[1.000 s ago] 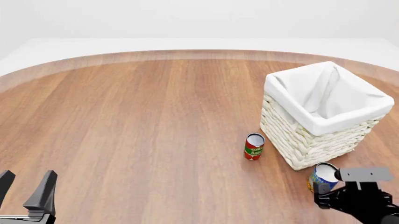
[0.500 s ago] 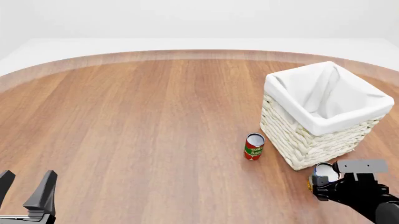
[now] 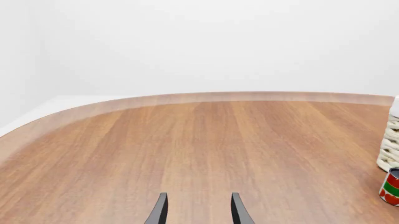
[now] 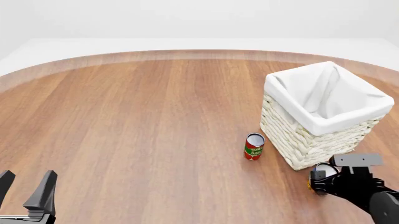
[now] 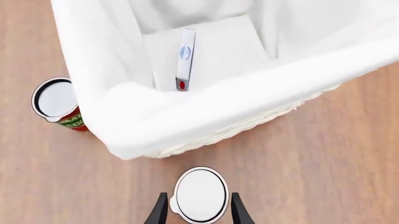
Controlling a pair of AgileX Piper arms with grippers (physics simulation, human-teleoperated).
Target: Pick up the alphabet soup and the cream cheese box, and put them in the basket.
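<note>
A round wooden tabletop (image 4: 137,121) with reddish-brown planks running away from the camera fills most of the scene, its far edge curving in a paler band. Beyond that edge lie a white floor (image 4: 187,44) and a plain white wall (image 3: 206,42), evenly lit.

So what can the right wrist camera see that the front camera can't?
Only the right wrist view looks down into the basket, where the cream cheese box lies on the liner. It also shows the alphabet soup, its white top between the right gripper's fingers.

Only the front view shows the left gripper, open, near the table's near edge, and the whole curved far edge.

Both show the basket, the red-and-green can beside it, the soup can and the wooden table.
</note>
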